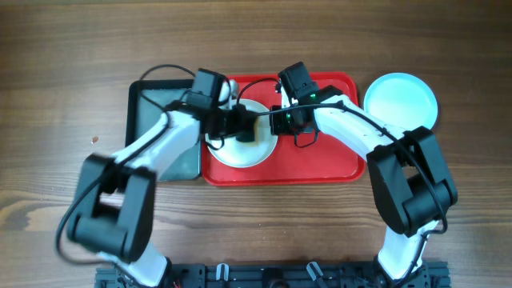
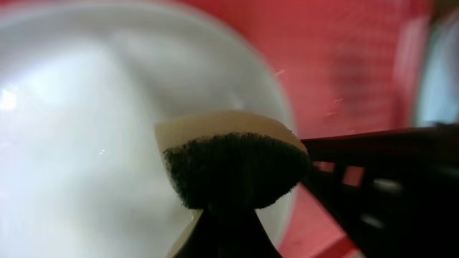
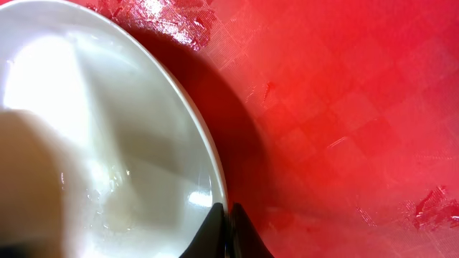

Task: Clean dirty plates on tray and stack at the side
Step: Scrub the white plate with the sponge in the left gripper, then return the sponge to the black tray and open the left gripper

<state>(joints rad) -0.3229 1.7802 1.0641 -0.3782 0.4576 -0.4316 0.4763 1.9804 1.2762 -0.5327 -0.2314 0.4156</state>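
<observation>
Overhead and wrist views, read left to right. At the far left of the table lies the black tray [image 1: 148,104], its right edge just beside the red tray [image 1: 336,160]. The left gripper [image 1: 234,122] reaches across from the black tray's side. Its jaws are drawn narrow and clamp a sponge [image 2: 233,168], whose dark green scouring face is turned toward the wrist camera with a pale layer behind it. The sponge hangs over the right part of the white plate [image 1: 240,148]; whether the two are in contact cannot be told. The white plate lies in the left half of the red tray. The right gripper [image 3: 228,231] meets it from the right, fingers pressed together on the plate's rim, and a dark shadow falls on the tray floor beside that rim. The right half of the red tray is bare and glossy. Off the tray, just beside its far right corner, a turquoise plate [image 1: 400,100] rests on the wooden table, apart from both grippers.
</observation>
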